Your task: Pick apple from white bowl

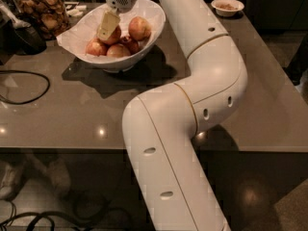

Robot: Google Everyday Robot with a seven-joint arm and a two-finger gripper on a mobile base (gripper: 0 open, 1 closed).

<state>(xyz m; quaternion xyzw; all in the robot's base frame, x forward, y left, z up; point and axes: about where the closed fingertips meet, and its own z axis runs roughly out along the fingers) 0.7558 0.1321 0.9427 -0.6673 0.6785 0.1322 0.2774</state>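
Observation:
The white bowl (79, 30) stands at the back left of the grey table, lined with white paper. It holds several apples. The apple (139, 28), the largest and golden orange with a red blush, lies on the bowl's right side. Smaller, redder apples (107, 49) lie in front of it and to its left. My gripper (108, 25) reaches down into the bowl from above, just left of the apple, with its cream tip against a reddish apple in the middle of the pile. My white arm runs from the lower middle up across the table to the bowl.
A glass jar of brown snacks (41, 11) stands behind the bowl on the left, with a dark object (21, 37) beside it. A black cable (26, 88) loops over the table's left side. A small white dish (227, 5) sits at the far right. The table's front edge (72, 148) runs across the lower part of the view.

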